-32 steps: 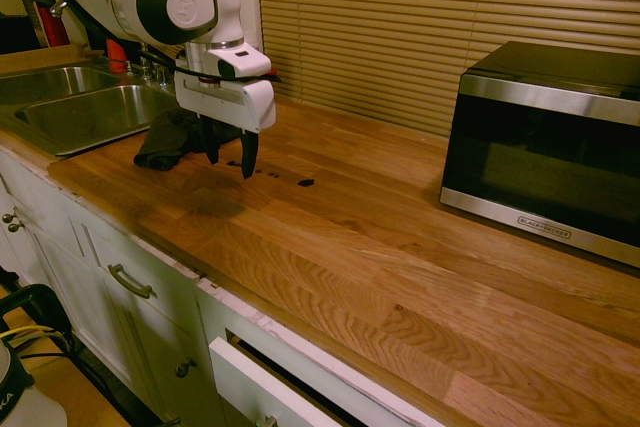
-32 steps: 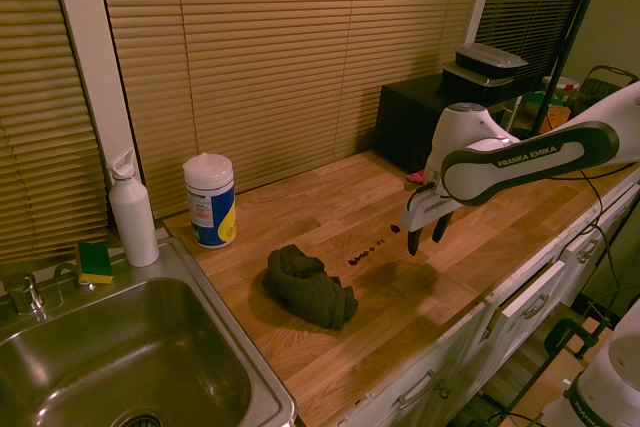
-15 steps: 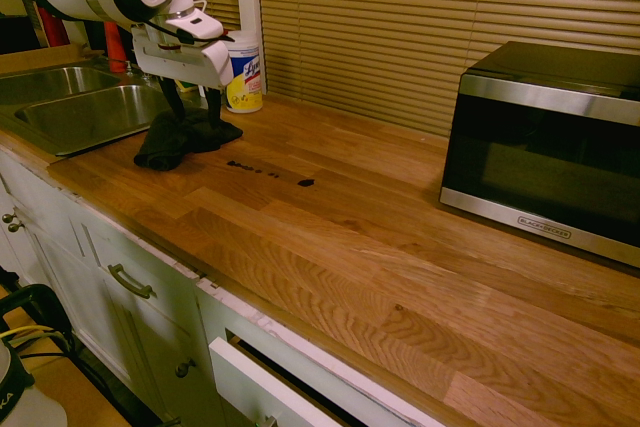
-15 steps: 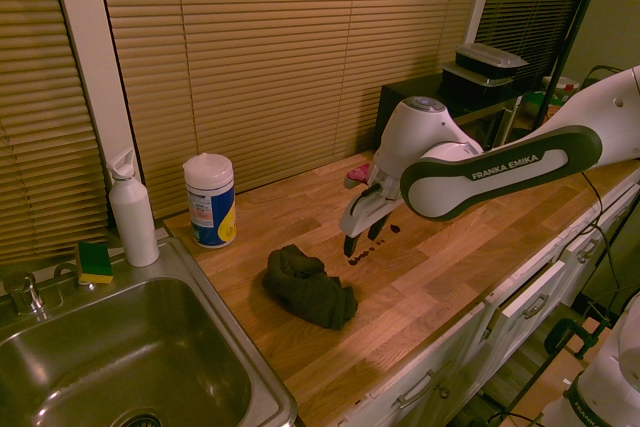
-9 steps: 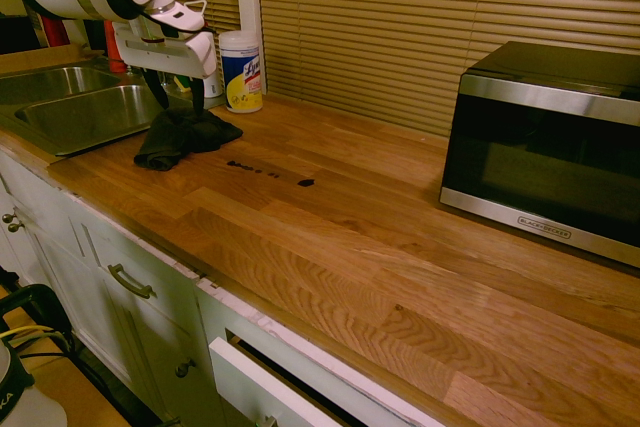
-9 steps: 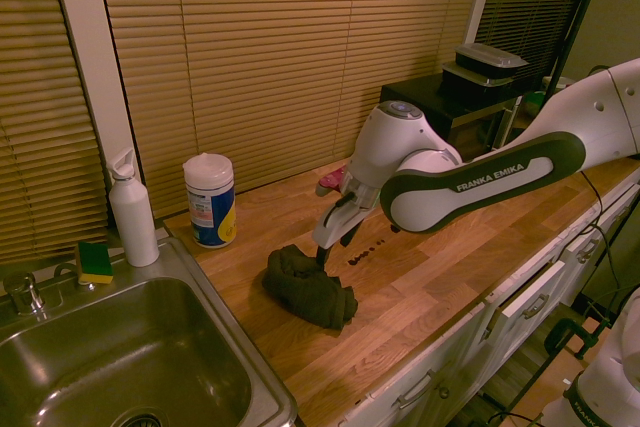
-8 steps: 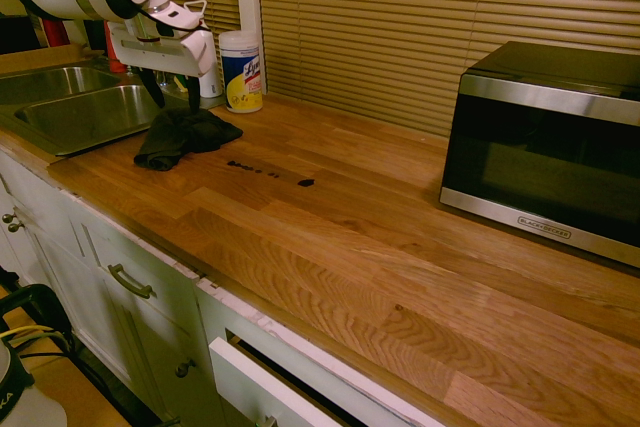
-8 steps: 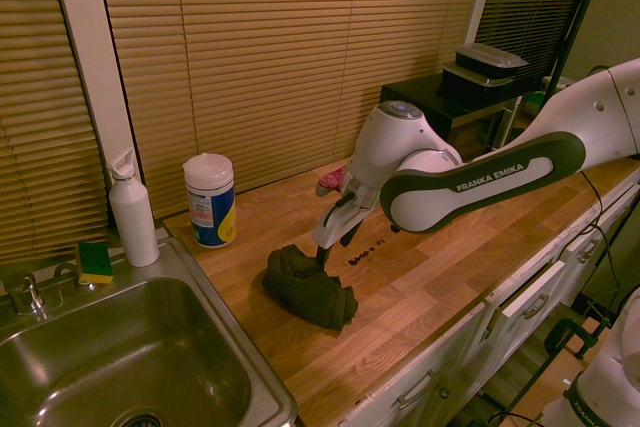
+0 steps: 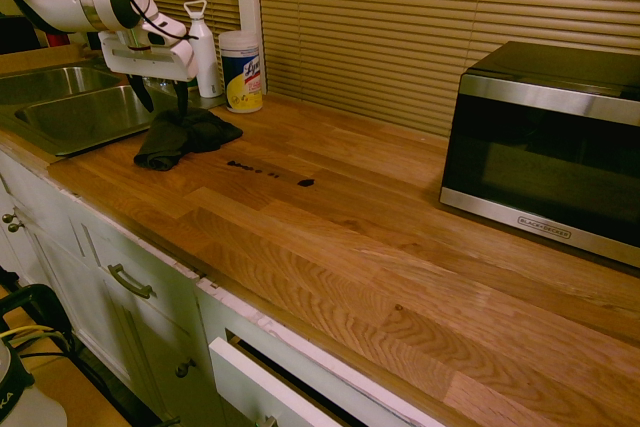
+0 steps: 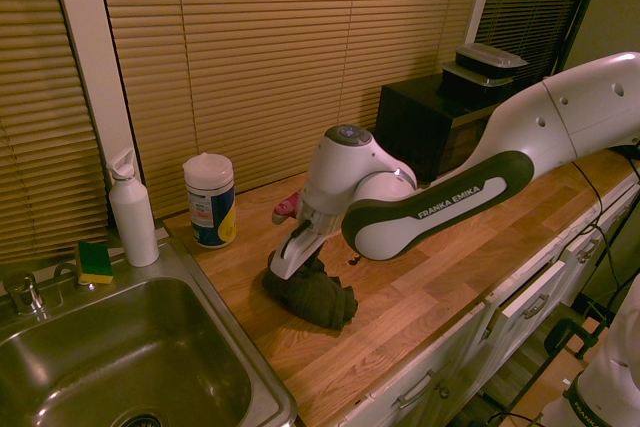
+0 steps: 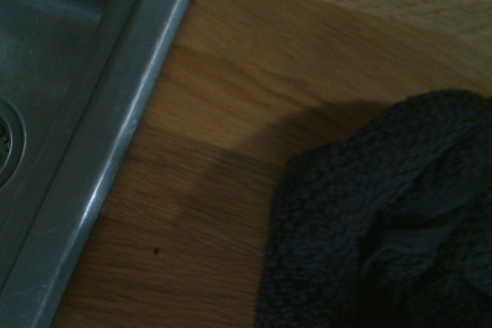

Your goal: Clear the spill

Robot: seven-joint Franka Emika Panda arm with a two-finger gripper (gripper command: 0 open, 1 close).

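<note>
The spill (image 9: 262, 171) is a short broken trail of tiny dark specks on the wooden counter (image 9: 380, 247), ending in a larger blot (image 9: 305, 183). In the second exterior view the arm covers most of it. A crumpled dark cloth (image 9: 185, 135) (image 10: 318, 294) lies left of the trail, near the sink. My gripper (image 9: 163, 102) (image 10: 283, 269) hangs open just over the cloth's sink-side end, holding nothing. The wrist view shows the cloth (image 11: 384, 228) close up, beside the sink rim (image 11: 115, 136).
A steel sink (image 9: 80, 112) (image 10: 120, 367) borders the cloth. Behind it stand a wipes canister (image 9: 241, 69) (image 10: 210, 199), a white bottle (image 9: 203, 47) (image 10: 132, 212) and a sponge (image 10: 95, 260). A microwave (image 9: 550, 147) sits far right.
My gripper has travelled from above the spill toward the sink and is now over the cloth's far end. It has stayed open. The cloth and the spill have not moved.
</note>
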